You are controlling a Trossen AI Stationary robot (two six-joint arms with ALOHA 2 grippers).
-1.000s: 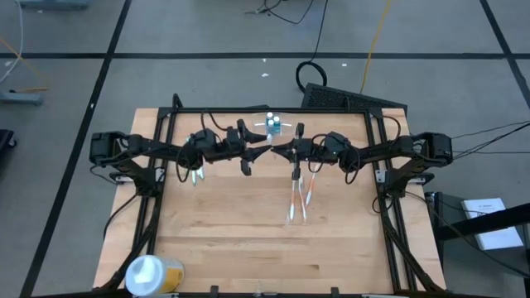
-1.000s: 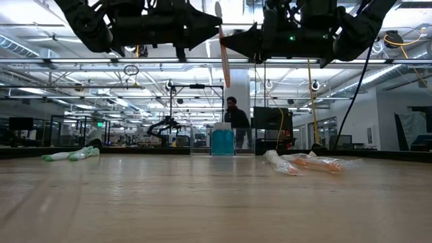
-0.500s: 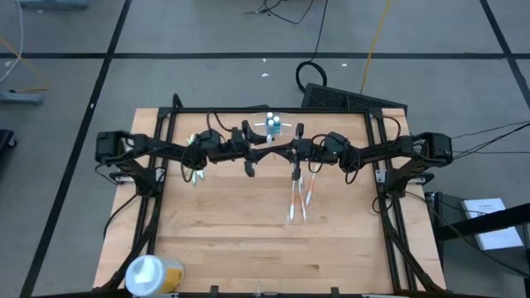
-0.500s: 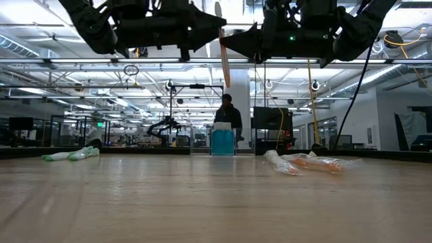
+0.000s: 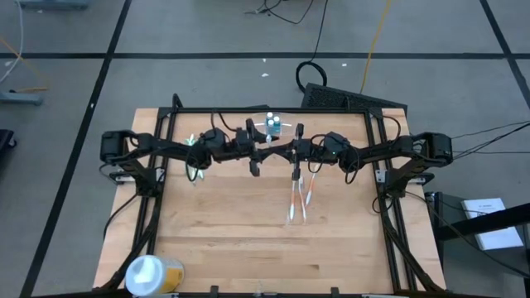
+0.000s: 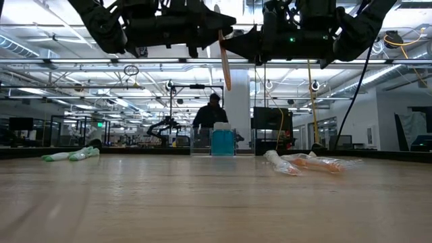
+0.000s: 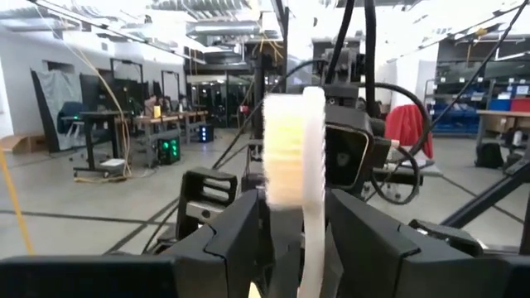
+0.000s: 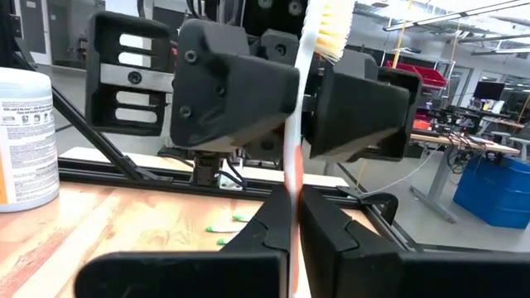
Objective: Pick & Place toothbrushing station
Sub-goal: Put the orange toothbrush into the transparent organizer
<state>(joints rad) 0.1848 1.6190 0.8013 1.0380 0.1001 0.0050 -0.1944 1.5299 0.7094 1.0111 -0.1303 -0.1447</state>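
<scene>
The toothbrushing station [image 5: 273,126] stands at the upper middle of the high view, at the far edge of the surface [image 5: 248,232]. In the low view the station [image 6: 200,142] is in the middle of the frame. It sits flat, and its long axis runs from left to right across the picture. We cannot tell which of its ends is the front. Inside its clear walls we see a blue container [image 6: 223,142] with a white top, standing upright. No end effector touches the station.

Both arms meet just in front of it, high above the surface. The right end effector [image 8: 296,207] has its fingers pressed together on the stem of a toothbrush [image 6: 223,62], which hangs vertical with the bristles up. The left end effector [image 7: 298,223] has its fingers spread, one on each side of the bristle head. We cannot tell if they touch it.

To the right of the middle, some toothbrushes in clear wrapping [image 5: 296,194] lie on the surface. The green toothbrushes [image 5: 195,168] lie at the left, under the left arm. A round white-and-yellow tub [image 5: 151,273] lies in the lower left corner of the high view. A person [image 6: 210,115] stands in the room behind the station.
</scene>
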